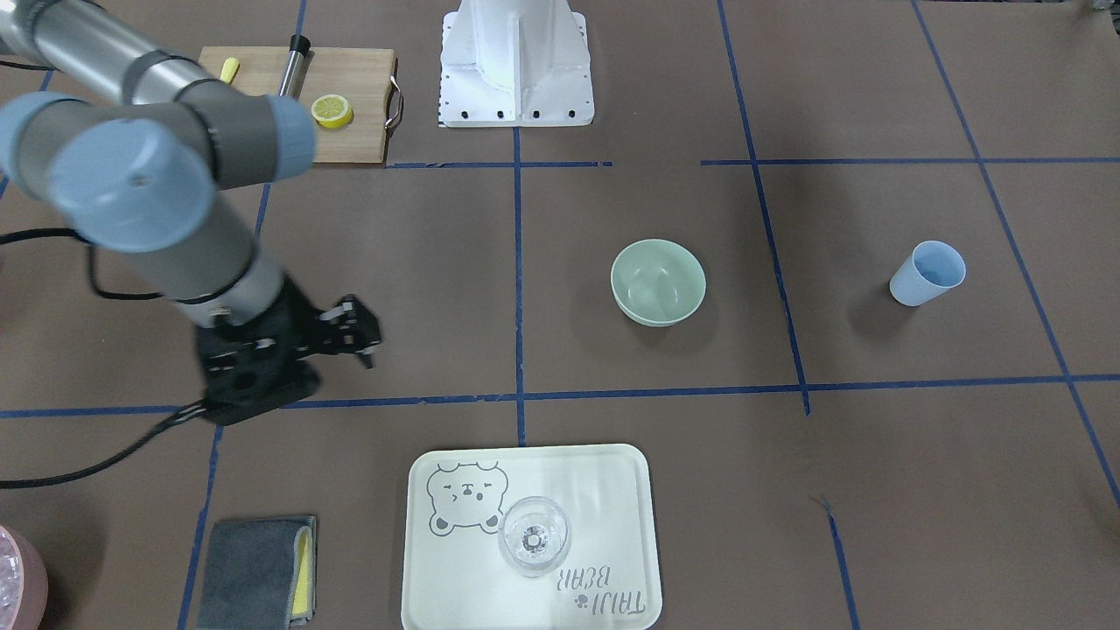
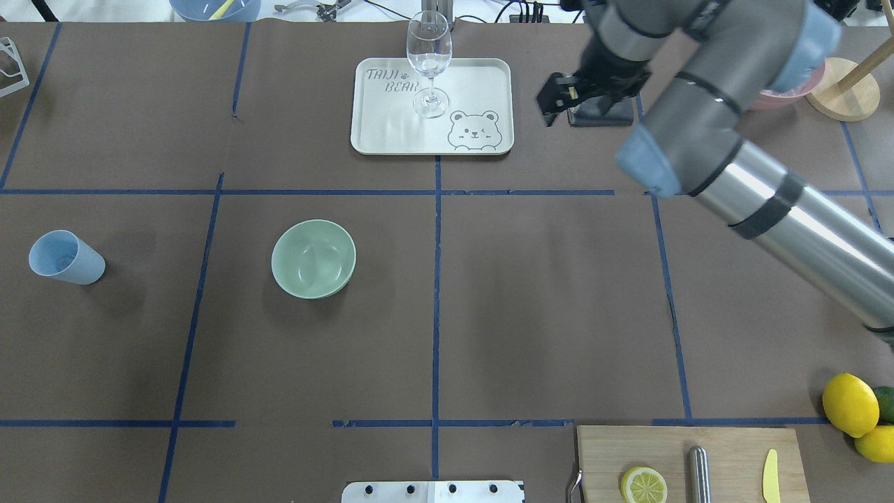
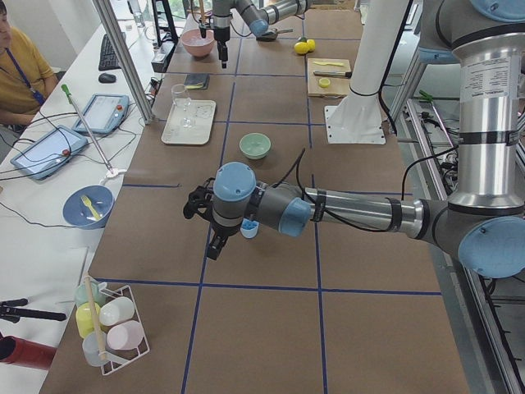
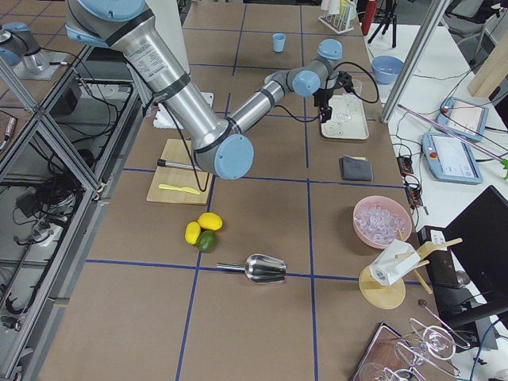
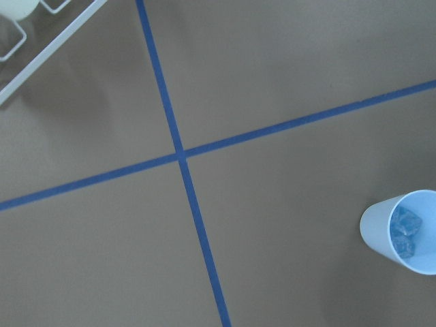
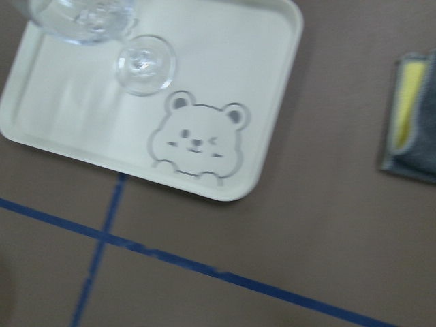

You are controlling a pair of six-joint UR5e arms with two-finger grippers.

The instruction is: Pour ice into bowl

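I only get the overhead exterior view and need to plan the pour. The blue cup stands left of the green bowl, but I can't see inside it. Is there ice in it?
Observer: Yes. The left wrist view looks down into the blue cup and shows clear ice cubes inside.
Operator: The left arm is out of my picture. Where is it?
Observer: In the exterior left view the left gripper hangs close to that cup, not around it. It is open.
Operator: Any other ice?
Observer: The exterior right view shows a pink container filled with clear pieces.
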